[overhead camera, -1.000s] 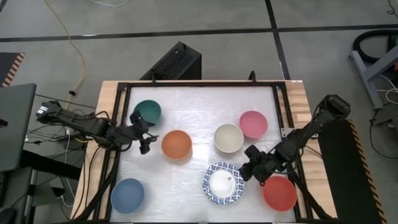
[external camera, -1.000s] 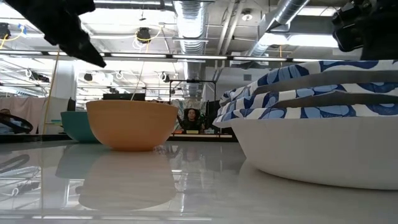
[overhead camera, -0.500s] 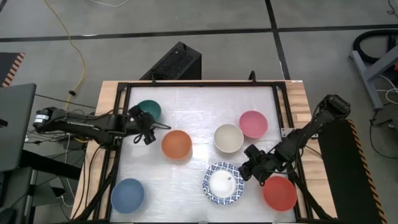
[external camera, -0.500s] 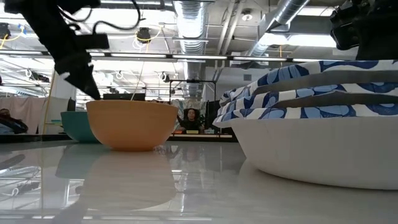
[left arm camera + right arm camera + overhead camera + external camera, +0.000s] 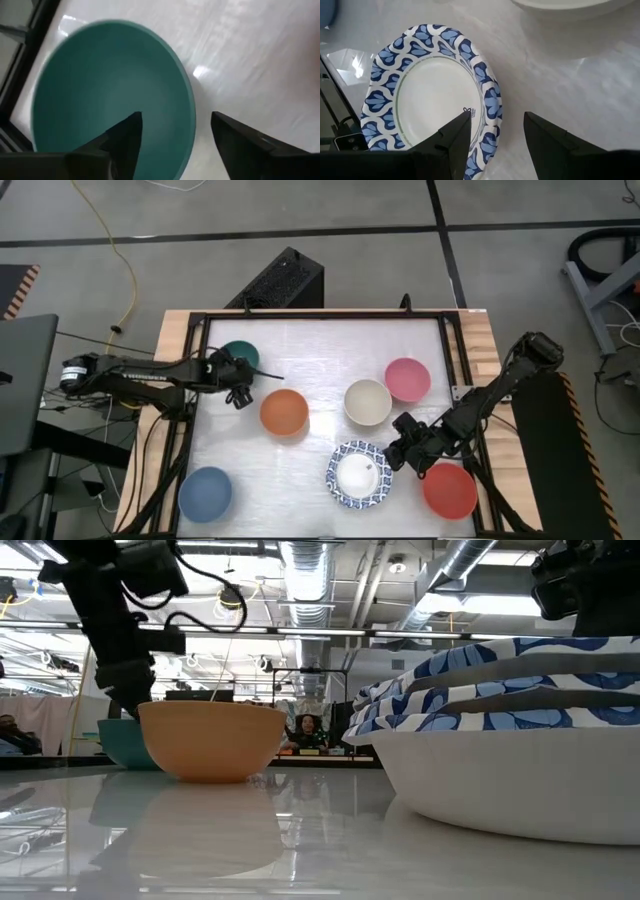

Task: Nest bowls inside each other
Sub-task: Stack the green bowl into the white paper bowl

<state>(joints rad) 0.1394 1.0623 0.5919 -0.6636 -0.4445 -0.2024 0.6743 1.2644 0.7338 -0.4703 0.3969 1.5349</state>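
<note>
- At the upper left of the high view, the left tool (image 5: pixel 238 383) sits over the near rim of the green bowl (image 5: pixel 240 356); the left wrist view shows its two dark fingers (image 5: pixel 126 138) spread, one inside the smooth teal-green hollow (image 5: pixel 100 90) and one outside the rim, gripping nothing.
- At the lower right of the high view, the right tool (image 5: pixel 405 448) hangs just beside the blue-patterned bowls (image 5: pixel 358 474); its wrist view shows the fingers (image 5: pixel 455 140) parted astride the scalloped blue-leaf rim (image 5: pixel 487 107), not clamped on it.
- The worktop (image 5: pixel 320 350) is a glossy white sheet inside a black frame, and it mirrors the bowls in the low view.
- Across the high view: the orange bowl (image 5: pixel 284 412) left of centre, the cream bowl (image 5: pixel 367 401) and pink bowl (image 5: pixel 407 378) right of centre, the blue bowl (image 5: pixel 205 492) at lower left, the red bowl (image 5: pixel 449 490) at lower right. All are plain, round and smooth.
- Only the low view shows the patterned bowls stacked, layered rims (image 5: pixel 500 675) one above another at the right; there the orange bowl (image 5: pixel 212 738) stands left of centre, with the green one (image 5: pixel 120 740) partly hidden behind it.
- The low view also shows a person (image 5: pixel 307 730) far off in the room.
</note>
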